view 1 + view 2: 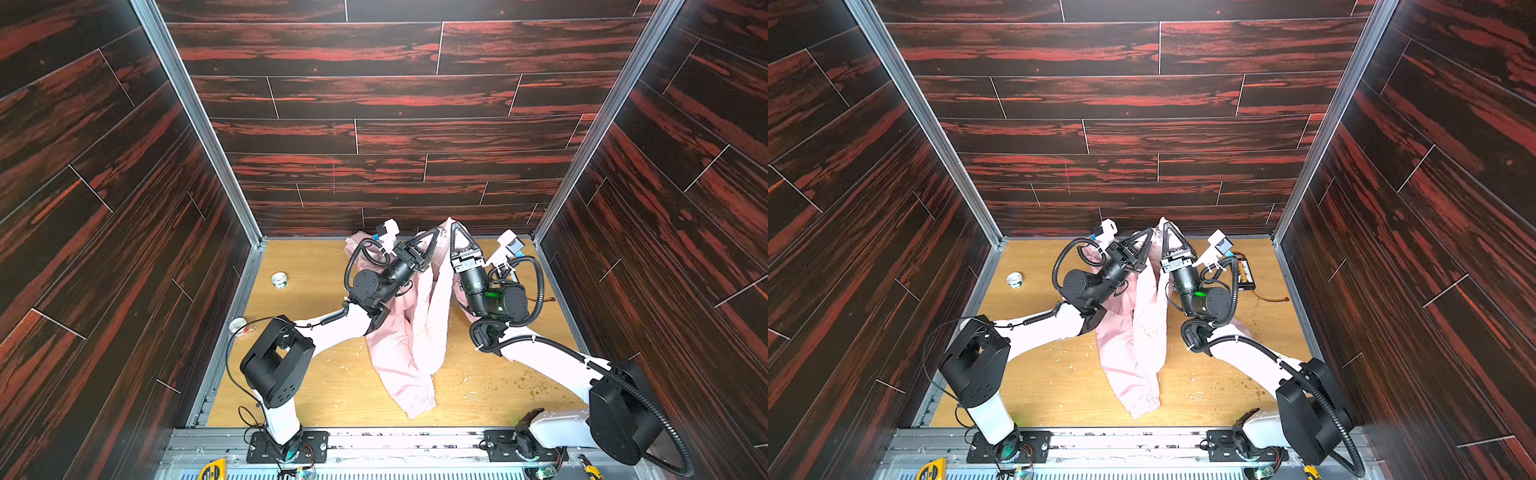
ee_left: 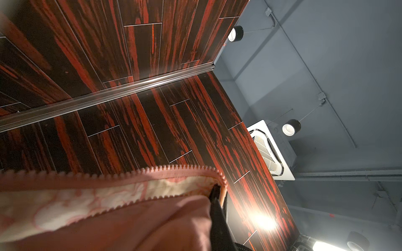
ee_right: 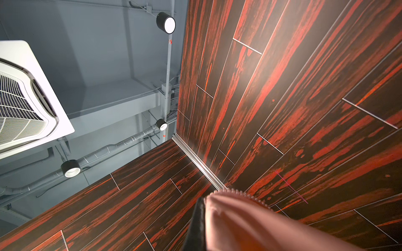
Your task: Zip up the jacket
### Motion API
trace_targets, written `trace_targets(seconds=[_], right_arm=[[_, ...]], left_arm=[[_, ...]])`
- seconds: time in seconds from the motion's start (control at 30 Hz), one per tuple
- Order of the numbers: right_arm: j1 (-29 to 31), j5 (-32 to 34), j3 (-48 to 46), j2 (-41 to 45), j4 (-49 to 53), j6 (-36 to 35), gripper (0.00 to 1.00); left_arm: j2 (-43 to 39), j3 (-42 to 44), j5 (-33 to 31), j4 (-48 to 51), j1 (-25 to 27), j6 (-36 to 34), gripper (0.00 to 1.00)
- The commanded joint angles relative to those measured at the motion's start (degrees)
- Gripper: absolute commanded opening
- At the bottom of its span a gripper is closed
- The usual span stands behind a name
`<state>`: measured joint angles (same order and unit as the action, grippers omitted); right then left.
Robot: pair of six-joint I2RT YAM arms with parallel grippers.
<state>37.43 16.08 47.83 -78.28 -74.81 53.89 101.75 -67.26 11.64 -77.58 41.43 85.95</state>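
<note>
Jacket (image 1: 419, 332) hangs over mid-desk (image 1: 316, 386), its long axis dropping from the two raised tools toward the near edge, cuff (image 1: 419, 405) on the wood. Up top, the left tool (image 1: 434, 235) is clamped on a front edge, the right tool (image 1: 454, 227) clamped just beside it. Zipper teeth (image 2: 178, 168) stand unjoined; both arms are equally near, so mating the ends looks next.

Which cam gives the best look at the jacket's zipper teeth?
Left wrist: a long run of zipper teeth crosses the picture close up, two rows, apart. Right wrist shows only a short stretch at the fabric's edge. In both top views the jacket hangs draped, teeth too small to make out.
</note>
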Motion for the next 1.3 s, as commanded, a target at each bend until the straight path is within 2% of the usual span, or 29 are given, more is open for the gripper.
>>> trace_targets(seconds=[0.0, 0.4, 1.27], right_arm=[[0.01, 0.58, -0.36, 3.12, -3.38, -0.46, 0.0], [-0.02, -0.39, -1.08, 2.98, -3.26, 0.87, 0.0], [-0.02, 2.44, -0.99, 3.04, -0.99, 0.25, 0.0]], left_arm=[[-1.12, -2.28, 1.19, -3.19, 0.29, -0.34, 0.0], [-1.16, -2.26, 1.37, -3.19, 0.32, -0.35, 0.0], [-1.08, -2.66, 1.57, -3.19, 0.93, -0.22, 0.0]])
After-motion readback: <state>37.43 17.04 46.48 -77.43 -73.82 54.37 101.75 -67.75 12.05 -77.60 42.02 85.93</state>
